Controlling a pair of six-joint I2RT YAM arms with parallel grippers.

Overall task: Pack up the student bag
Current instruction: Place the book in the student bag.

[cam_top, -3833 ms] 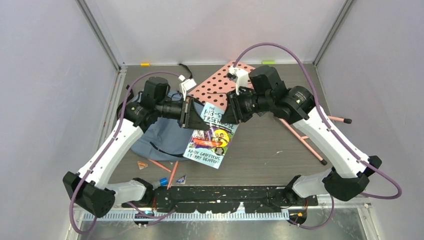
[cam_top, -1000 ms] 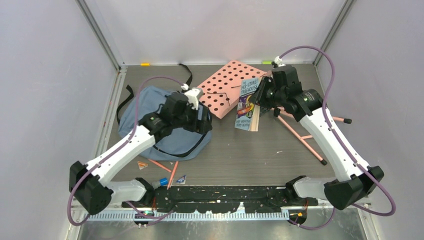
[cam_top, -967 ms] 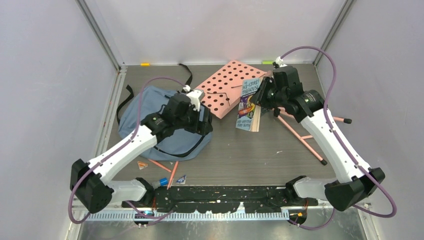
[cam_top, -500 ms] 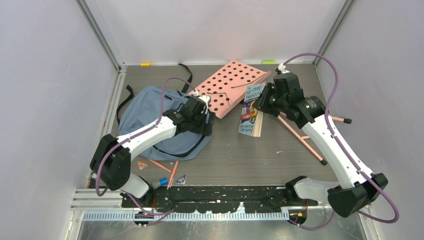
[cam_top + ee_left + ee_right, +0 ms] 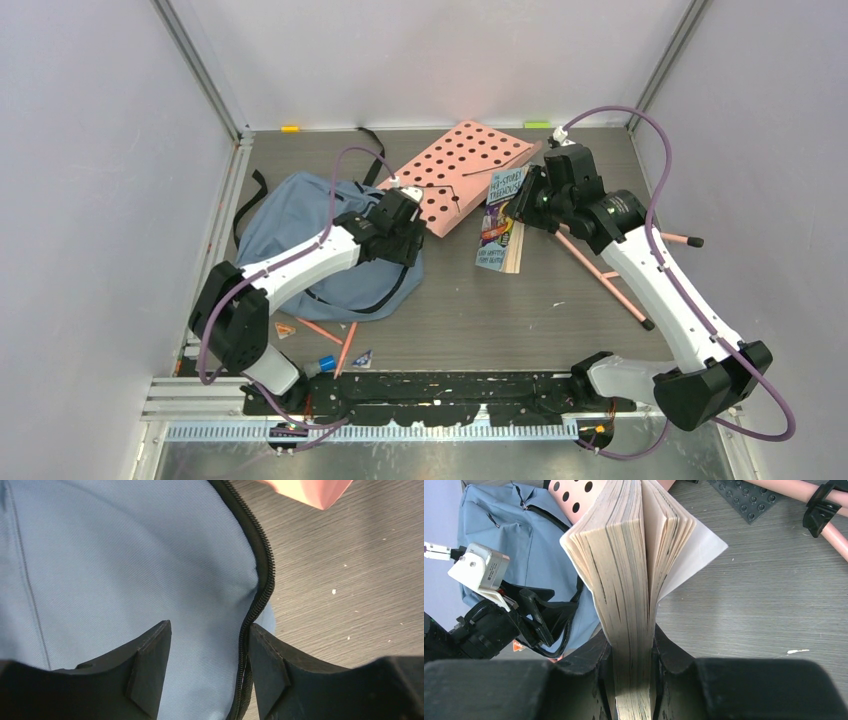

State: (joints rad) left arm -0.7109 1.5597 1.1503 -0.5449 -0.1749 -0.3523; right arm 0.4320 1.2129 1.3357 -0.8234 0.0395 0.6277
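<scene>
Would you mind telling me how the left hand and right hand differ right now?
The right hand is clamped on a paperback book; the left hand grips nothing. The left hand's fingers stand apart, astride the student bag's zipper; the right hand's are close together. Both have black fingers.

This is a robotics lab cell, not a home or classroom. Blank pale panels close in three sides, held by bare aluminium posts. A white-and-black left arm and right arm are bolted to a black mounting rail at the near edge of a dark wood-grain table, with purple cables looping off them. The everyday things here are a student bag, a paperback, a pink perforated board and pink tubular legs.
</scene>
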